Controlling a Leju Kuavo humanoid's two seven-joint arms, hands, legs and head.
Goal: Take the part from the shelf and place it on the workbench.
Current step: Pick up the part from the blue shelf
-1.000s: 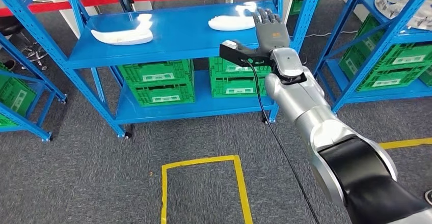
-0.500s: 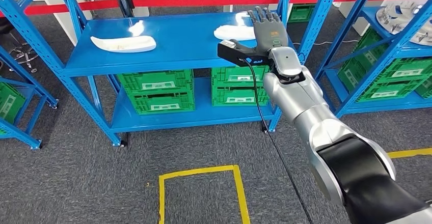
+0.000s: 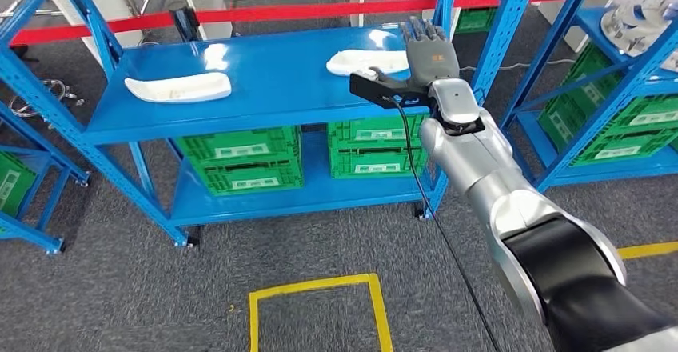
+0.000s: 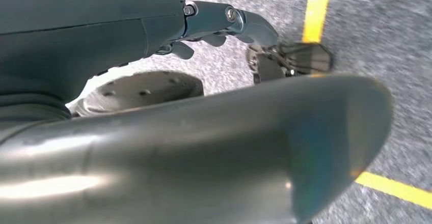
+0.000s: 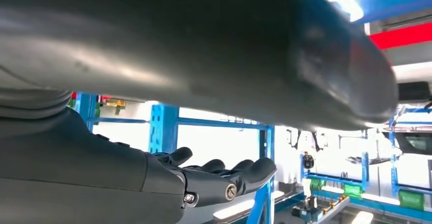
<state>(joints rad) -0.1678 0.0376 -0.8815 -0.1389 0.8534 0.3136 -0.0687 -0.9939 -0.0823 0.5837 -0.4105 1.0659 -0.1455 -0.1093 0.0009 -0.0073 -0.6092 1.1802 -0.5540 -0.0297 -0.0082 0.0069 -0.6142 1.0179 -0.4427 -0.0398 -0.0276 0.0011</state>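
Up at the shelf's [image 3: 240, 88] right end, the right robot hand [image 3: 430, 52] hovers with spread fingers, holding nothing, just right of a white part [image 3: 364, 62]. Another white part [image 3: 177, 88] lies far left on the same shelf. Below, green crates [image 3: 244, 156] sit closed-looking, contents hidden. Whether the left robot hand [image 4: 214, 28] is wide or closed, I cannot tell.

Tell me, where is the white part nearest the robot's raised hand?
In the head view, the part lies on the right of the shelf, just left of the right hand.
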